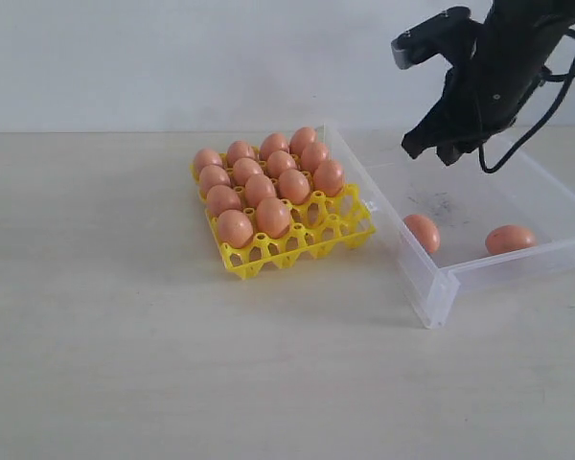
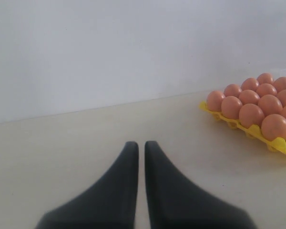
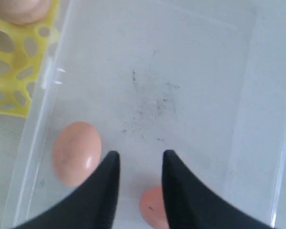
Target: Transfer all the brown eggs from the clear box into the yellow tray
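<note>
Black arm (image 1: pixel 494 72), tapered matte fingers (image 3: pixel 102 191)

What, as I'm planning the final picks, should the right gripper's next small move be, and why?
Probably lower the right gripper, jaws parted and empty, onto the smooth orange-brown oval egg showing between its fingers. It and another egg lie in the shallow clear plastic box, and the bright yellow plastic egg tray has two empty cups.

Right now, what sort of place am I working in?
Probably a lab test bench, not a kitchen: a bare pale tabletop, a blank white wall behind it, and only staged props, a yellow tray of brown eggs beside a clear box.
</note>
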